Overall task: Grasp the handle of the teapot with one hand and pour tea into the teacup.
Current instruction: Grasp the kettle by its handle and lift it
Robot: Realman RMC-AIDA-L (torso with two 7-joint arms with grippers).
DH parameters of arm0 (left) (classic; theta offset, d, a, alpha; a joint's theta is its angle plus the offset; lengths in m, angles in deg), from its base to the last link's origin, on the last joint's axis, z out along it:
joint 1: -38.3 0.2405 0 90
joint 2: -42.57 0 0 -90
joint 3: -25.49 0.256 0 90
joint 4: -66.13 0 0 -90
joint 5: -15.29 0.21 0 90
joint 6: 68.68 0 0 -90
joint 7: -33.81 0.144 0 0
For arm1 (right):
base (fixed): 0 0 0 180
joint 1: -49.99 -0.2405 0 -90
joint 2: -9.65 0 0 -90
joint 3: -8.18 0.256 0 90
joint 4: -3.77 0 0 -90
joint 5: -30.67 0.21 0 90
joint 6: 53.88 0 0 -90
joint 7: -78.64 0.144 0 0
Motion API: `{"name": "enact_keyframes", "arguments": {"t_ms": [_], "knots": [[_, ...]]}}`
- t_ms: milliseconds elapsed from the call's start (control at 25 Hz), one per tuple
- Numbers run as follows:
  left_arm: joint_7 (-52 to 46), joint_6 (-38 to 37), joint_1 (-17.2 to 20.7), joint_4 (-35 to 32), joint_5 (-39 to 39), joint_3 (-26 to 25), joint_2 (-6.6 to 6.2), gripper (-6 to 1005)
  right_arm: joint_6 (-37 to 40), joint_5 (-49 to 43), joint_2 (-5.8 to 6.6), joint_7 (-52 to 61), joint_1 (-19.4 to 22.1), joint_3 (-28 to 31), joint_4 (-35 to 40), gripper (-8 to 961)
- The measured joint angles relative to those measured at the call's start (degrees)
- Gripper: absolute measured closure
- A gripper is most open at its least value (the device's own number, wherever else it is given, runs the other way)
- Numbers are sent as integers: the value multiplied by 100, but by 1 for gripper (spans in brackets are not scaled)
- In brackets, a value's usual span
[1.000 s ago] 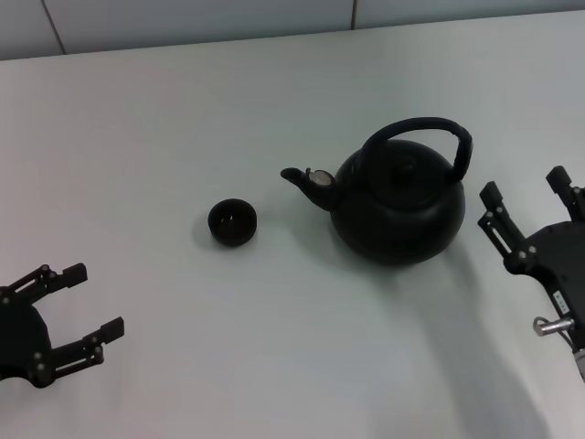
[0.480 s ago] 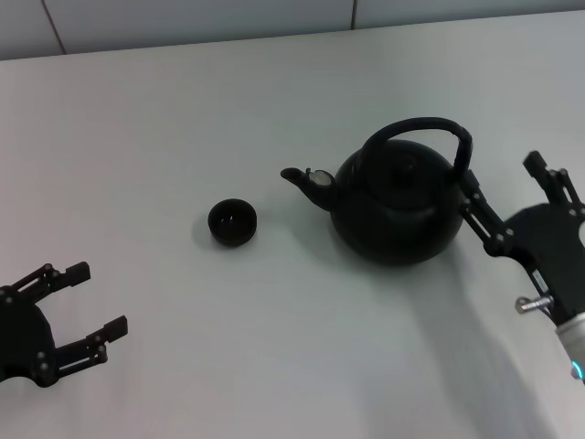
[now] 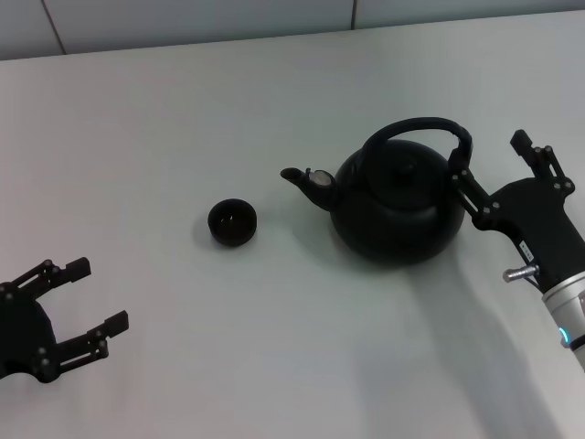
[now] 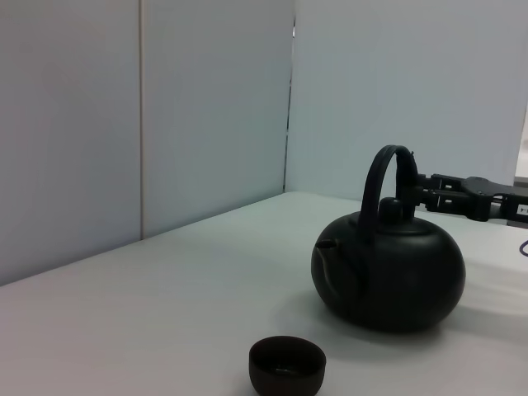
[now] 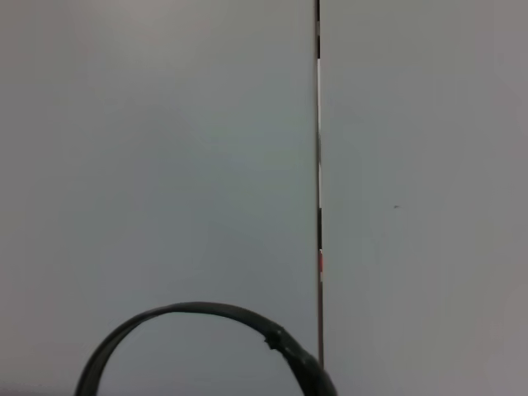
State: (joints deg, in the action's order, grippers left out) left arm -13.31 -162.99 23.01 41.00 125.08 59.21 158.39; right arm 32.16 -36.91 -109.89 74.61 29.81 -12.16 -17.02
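The matte-black teapot (image 3: pixel 395 208) stands upright on the white table, spout pointing left toward the tiny dark teacup (image 3: pixel 232 222). Its arched handle (image 3: pixel 417 125) rises over the lid. My right gripper (image 3: pixel 491 161) is open, just right of the handle's right end, with one finger (image 3: pixel 462 179) close beside it and not around it. My left gripper (image 3: pixel 96 295) is open and empty at the front left. The left wrist view shows the teapot (image 4: pixel 388 268), the handle (image 4: pixel 383 165), the teacup (image 4: pixel 287 367) and the right gripper (image 4: pixel 462 183) behind the handle. The right wrist view shows only the handle's arch (image 5: pixel 198 318).
The white table (image 3: pixel 183 110) runs back to a pale panelled wall (image 3: pixel 201 18) with vertical seams. Nothing else stands on it.
My right gripper has moved left and back, from beside the pot's body to the handle's right end. The left arm, teapot and teacup have stayed in place.
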Motion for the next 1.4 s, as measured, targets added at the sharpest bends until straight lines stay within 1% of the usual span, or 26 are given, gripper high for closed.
{"name": "enact_keyframes", "arguments": {"t_ms": [80,760,1080,1280,1400], "knots": [[-8,0,-10,0,-3,-18,0,149,-19,-4,0,2,-13,3,25,134],[-24,1,-44,0,-3,-59,29,150,-122,-43,-6,80,-38,-60,23,309],[-26,-9,-36,0,-2,-59,56,149,-145,-104,-1,93,-101,-43,47,516],[-26,-41,-25,0,-11,-60,66,149,-234,-107,2,244,-168,-35,120,781],[-26,-56,-8,0,-16,-67,76,150,-263,-108,-7,323,-177,-17,182,806]]}}
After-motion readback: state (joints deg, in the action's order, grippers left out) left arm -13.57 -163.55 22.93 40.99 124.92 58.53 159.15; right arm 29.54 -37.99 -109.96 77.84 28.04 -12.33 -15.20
